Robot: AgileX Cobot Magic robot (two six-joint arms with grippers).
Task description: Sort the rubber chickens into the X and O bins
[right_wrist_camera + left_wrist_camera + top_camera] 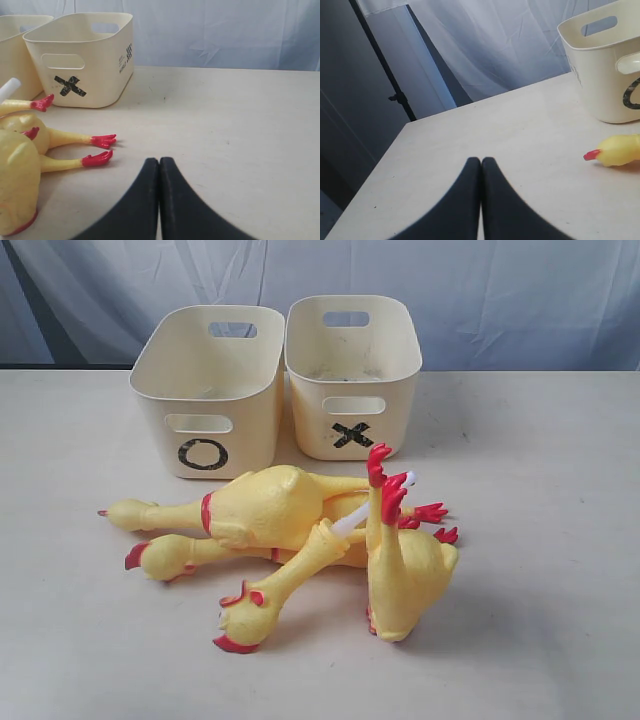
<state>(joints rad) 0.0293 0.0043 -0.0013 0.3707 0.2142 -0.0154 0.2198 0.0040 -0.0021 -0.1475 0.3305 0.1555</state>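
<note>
Several yellow rubber chickens (290, 530) with red combs and feet lie in a tangled pile on the table in front of two cream bins. The O bin (205, 390) stands at the back left and the X bin (352, 375) beside it on the right; both look empty. My left gripper (481, 161) is shut with nothing in it, over bare table left of the pile; a chicken head (615, 150) and the O bin (605, 65) show in its view. My right gripper (159, 161) is shut and empty, right of the red chicken feet (100, 150) and the X bin (85, 55). Neither gripper shows in the exterior view.
The beige table (540, 570) runs wide to the left and right of the pile. A pale curtain (500, 290) hangs behind the bins. In the left wrist view the table's edge (380, 160) drops off toward a dark frame.
</note>
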